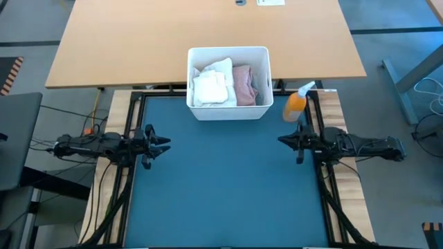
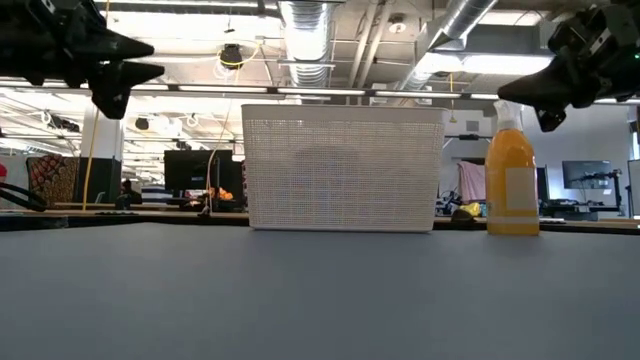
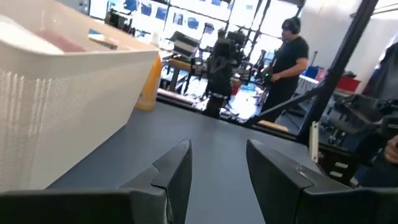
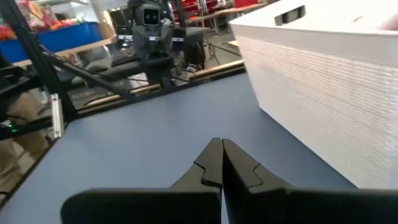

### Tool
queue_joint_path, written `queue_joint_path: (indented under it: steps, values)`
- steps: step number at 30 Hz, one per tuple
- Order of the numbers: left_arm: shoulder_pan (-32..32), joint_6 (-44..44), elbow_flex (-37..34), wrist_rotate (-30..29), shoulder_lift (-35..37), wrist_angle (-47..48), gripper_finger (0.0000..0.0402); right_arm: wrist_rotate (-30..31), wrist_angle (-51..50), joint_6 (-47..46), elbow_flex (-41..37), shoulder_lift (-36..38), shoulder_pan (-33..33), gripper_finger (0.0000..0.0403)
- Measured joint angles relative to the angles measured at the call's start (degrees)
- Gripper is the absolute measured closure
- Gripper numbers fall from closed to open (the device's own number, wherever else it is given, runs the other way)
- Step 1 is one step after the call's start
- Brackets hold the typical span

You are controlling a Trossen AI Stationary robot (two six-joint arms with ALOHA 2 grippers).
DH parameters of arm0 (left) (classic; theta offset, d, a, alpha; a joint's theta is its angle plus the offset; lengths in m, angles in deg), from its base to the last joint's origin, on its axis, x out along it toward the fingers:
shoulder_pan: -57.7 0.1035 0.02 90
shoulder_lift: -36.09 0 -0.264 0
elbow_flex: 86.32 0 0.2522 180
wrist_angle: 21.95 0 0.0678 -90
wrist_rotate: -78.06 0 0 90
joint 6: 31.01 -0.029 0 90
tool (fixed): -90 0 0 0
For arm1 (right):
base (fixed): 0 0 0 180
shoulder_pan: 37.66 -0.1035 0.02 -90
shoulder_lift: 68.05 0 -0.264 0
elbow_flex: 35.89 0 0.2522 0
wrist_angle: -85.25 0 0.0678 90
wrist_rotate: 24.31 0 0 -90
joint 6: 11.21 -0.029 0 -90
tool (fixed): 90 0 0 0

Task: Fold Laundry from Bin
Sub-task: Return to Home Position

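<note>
The white bin [image 1: 228, 83] stands at the far middle of the teal mat, its base on the mat; it also shows in the low view [image 2: 343, 168]. Inside lies the laundry: white cloth [image 1: 213, 84] on the left and a dusty pink piece [image 1: 243, 86] on the right. My left gripper [image 1: 163, 144] hovers open above the mat's left edge, pointing level toward the right. My right gripper [image 1: 282, 140] hovers shut above the mat's right edge, pointing level toward the left. The left fingers [image 3: 177, 171] stand apart with nothing between them; the right fingers [image 4: 211, 163] are together.
An orange spray bottle [image 1: 297, 104] stands right of the bin, close to my right gripper. A light wooden table [image 1: 138, 41] lies beyond the mat. The mat [image 1: 228, 187] stretches bare between the two arms. A person [image 3: 289, 59] stands in the room beyond.
</note>
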Motion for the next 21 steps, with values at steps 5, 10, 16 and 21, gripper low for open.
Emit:
queue_joint_path:
  steps: [5,10,16,21]
  values:
    - [0.0,0.7,-1.0,-1.3,0.6,0.8,0.0260,1.4,-2.6,0.0,-1.2,6.1,0.0,0.0382]
    - [0.0,0.3,-1.9,-1.9,0.6,0.3,0.0260,1.4,2.6,0.0,-6.3,8.6,0.0,0.0382]
    - [0.0,0.2,-2.5,-2.1,0.5,0.8,0.0260,0.9,8.4,2.0,-8.5,6.9,-0.1,0.0382]
    - [0.0,0.2,-4.4,-1.7,0.5,-0.9,0.0260,-1.8,7.6,6.9,-8.5,6.9,-0.1,0.0381]
